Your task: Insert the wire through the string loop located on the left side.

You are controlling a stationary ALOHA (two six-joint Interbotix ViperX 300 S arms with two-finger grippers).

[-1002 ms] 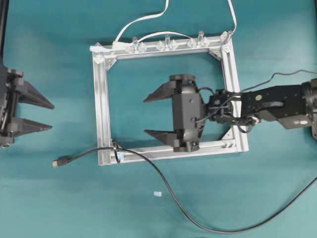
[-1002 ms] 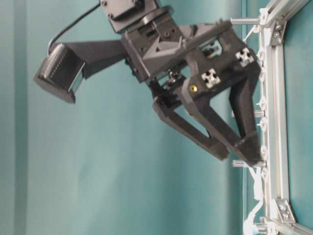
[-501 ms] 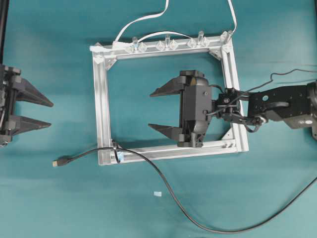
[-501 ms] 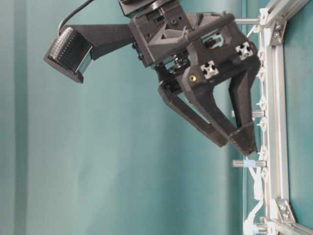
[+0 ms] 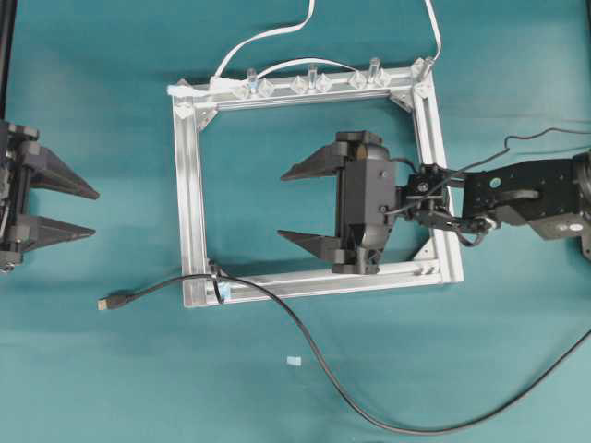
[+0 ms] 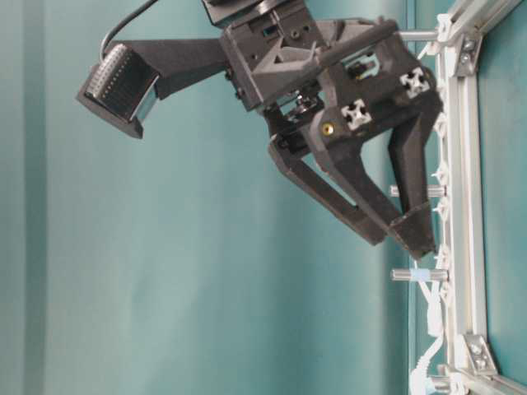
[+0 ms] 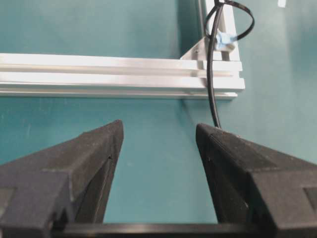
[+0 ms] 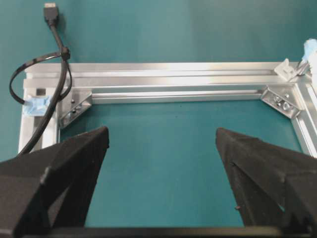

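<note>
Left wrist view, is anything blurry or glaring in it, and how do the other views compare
Left wrist view: the near fingers are soft, the aluminium frame bright but readable, the string loop sharp. Right wrist view: the wire is crisp, the fingers dark. Overhead view: even light, faint shadows. Table-level view: slightly soft, the right gripper still legible.

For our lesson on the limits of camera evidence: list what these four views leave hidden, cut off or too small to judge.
- The wire: its far end leaves the overhead view's right edge.
- The wire's plug: hidden behind a finger in the left wrist view.
- The string loop: too small overhead.
- The left gripper: its body is cut by the overhead view's left edge.
</note>
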